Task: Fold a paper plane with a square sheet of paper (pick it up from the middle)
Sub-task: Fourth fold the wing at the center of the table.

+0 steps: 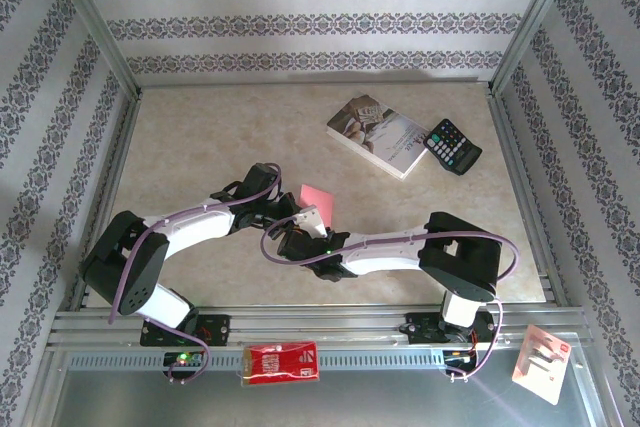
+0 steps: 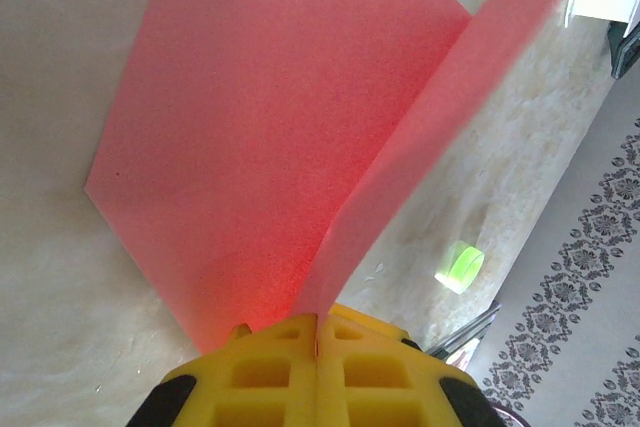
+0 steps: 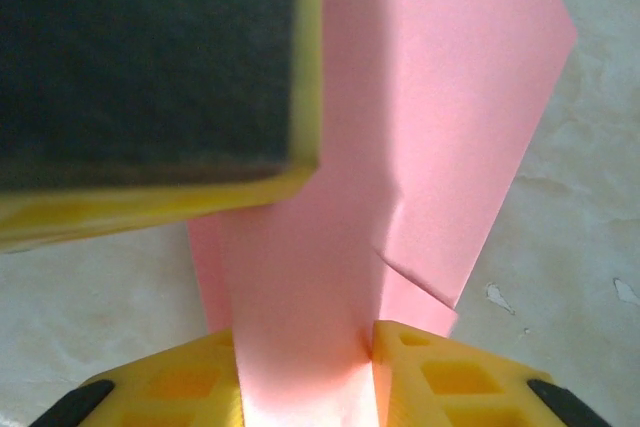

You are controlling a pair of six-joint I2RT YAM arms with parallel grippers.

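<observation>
Left wrist view: left pincer (image 2: 318,332) is clamped on the pink sheet (image 2: 270,127), 7 o'clock of the book (image 1: 378,134). Right pincer (image 3: 305,337) is parted, sheet between its jaws. Sheet is judged light, limp, tearable; best gripped at the fold.

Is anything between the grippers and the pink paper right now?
Nothing visible. The left gripper is shut on the square sheet of paper, and the sheet lies between the parted jaws of the right gripper.

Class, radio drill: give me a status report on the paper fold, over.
Left gripper shut on pink sheet, flap raised. Right gripper open, sheet between its jaws. Book, calculator far back, clear of work.
</observation>
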